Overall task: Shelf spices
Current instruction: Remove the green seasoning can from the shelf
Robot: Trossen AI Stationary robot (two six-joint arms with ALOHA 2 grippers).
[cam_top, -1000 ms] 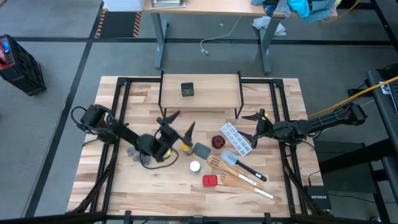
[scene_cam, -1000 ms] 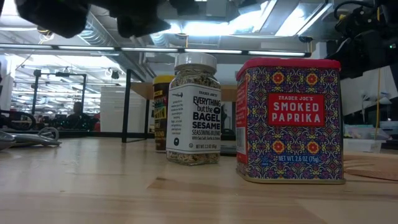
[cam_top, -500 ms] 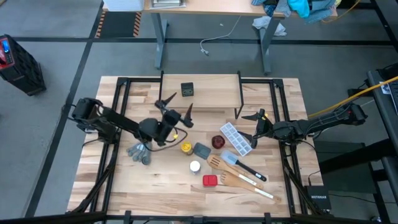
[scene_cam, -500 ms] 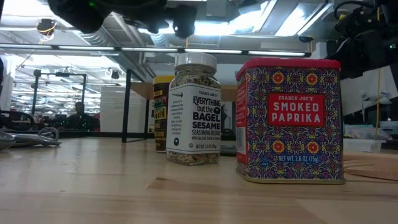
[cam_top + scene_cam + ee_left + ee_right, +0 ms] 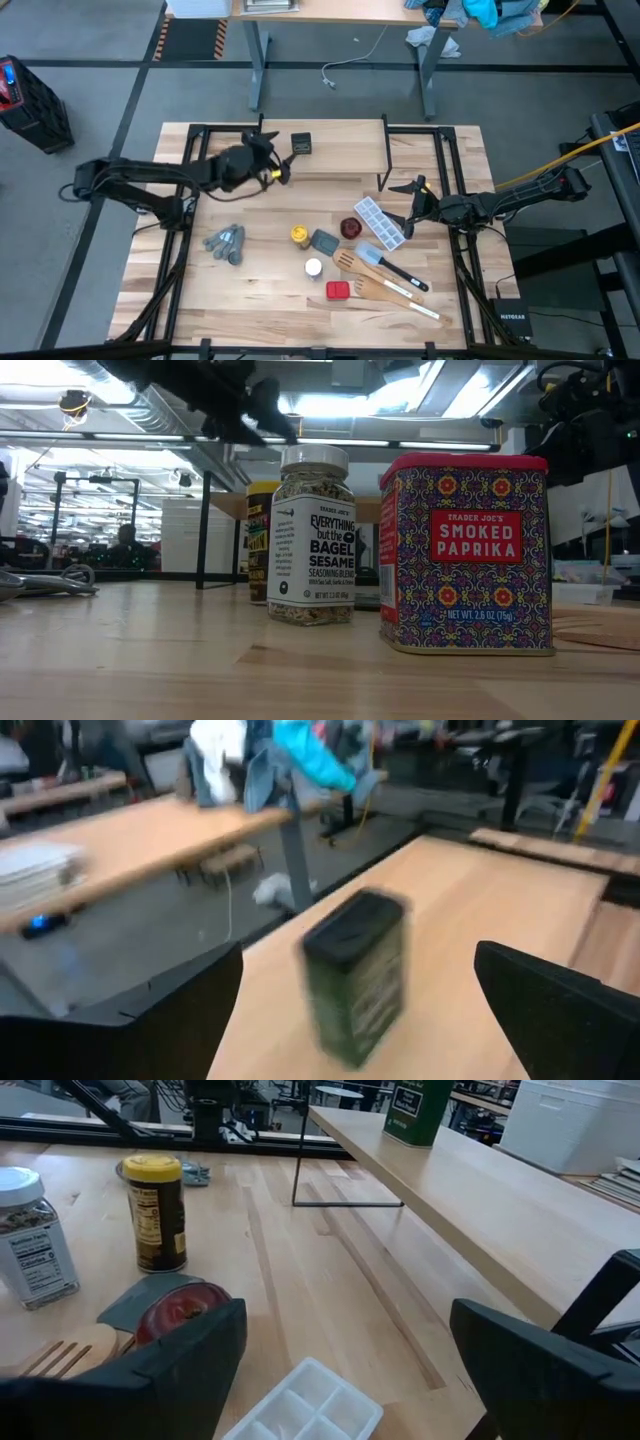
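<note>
The dark square tin (image 5: 302, 144) stands on the shelf's light top board (image 5: 345, 150); the left wrist view shows the tin (image 5: 355, 975) upright. My left gripper (image 5: 278, 156) hovers open at the shelf's left part, its fingers facing the tin from the table's left without touching it. On the table stand the yellow-lidded amber jar (image 5: 299, 236), the white-capped jar (image 5: 314, 268) and the red square tin (image 5: 338, 290). My right gripper (image 5: 413, 206) waits open at the table's right, beside the shelf's right leg.
Grey measuring spoons (image 5: 225, 243) lie left of the jars. A grey square piece (image 5: 323, 241), a small dark red dish (image 5: 349, 227), a white ice tray (image 5: 380, 222) and wooden utensils (image 5: 378, 285) crowd the right middle. Black frame rails (image 5: 195, 160) flank the shelf.
My left gripper has moved level from beside the yellow-lidded jar and swung toward the table's far edge, ending at the shelf's left part, facing the dark tin. It has stayed open and carried nothing. The jar stands where it was.
</note>
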